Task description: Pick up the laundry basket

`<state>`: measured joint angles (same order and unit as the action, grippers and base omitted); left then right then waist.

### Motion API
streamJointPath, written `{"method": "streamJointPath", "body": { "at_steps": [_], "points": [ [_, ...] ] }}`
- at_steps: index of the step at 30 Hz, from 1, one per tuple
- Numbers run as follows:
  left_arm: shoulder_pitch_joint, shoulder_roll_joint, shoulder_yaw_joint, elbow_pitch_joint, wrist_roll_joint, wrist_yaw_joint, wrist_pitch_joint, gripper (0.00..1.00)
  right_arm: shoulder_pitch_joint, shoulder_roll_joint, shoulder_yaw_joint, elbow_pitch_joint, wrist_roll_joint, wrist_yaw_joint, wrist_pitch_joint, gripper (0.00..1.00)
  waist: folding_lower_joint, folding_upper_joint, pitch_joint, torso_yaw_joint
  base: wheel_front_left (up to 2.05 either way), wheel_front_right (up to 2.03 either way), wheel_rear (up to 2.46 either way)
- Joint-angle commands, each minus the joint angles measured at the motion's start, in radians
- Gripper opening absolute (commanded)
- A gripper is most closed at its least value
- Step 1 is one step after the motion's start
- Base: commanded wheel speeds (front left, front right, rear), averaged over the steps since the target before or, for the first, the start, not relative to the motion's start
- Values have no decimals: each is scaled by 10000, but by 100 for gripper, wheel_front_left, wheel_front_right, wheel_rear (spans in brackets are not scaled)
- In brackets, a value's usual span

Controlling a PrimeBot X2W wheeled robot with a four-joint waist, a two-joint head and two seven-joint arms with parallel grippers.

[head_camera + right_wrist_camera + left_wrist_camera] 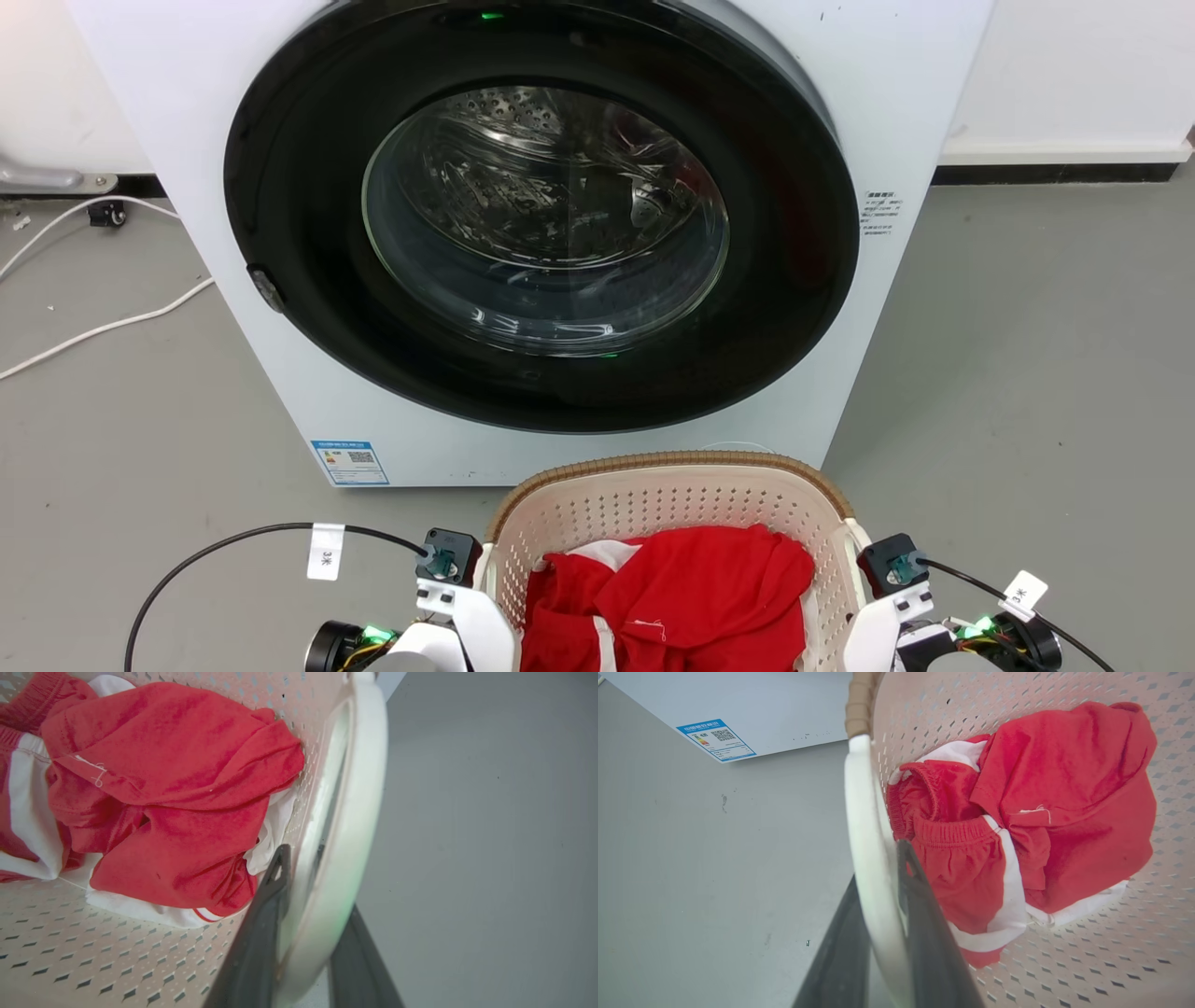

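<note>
Dark fingers (pixel 924 933) of the left jaws straddle the white loop handle (pixel 868 849) at the left end of the laundry basket (pixel 597 509), one inside the wall and one outside, closed on it. The loop hides the outer finger's tip. The right jaws clamp the right handle (pixel 345 835) the same way, with fingers (pixel 257 942) either side and the outer tip again hidden.

From the head, the picture's bottom edge cuts off the basket's near half. Red and white clothes (pixel 691 583) lie in it. Whether its base touches the floor (pixel 1027 373) cannot be told. Its far rim lies just near of the washer (pixel 896 93), whose round door is closed. Bare grey floor opens to left and right. White cables (pixel 103 327) trail on the floor at far left, well apart from the basket.
</note>
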<state>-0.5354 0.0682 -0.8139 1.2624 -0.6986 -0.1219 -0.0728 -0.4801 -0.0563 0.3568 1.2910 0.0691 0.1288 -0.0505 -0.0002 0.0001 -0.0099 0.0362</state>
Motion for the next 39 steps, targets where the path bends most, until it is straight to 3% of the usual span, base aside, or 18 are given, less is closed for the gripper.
{"method": "streamJointPath", "body": {
  "at_steps": [1,39],
  "points": [
    [-2,-145,-99,-188,7,-140,-44,0,40,108,128,-53,-41,35,-1,0,2,-1,-13,-6,0,0,0],
    [-290,43,-1263,-57,-1304,-140,-209,0,93,116,613,-50,533,35,209,0,2,-1,-105,-128,0,0,0]
  ]
}}
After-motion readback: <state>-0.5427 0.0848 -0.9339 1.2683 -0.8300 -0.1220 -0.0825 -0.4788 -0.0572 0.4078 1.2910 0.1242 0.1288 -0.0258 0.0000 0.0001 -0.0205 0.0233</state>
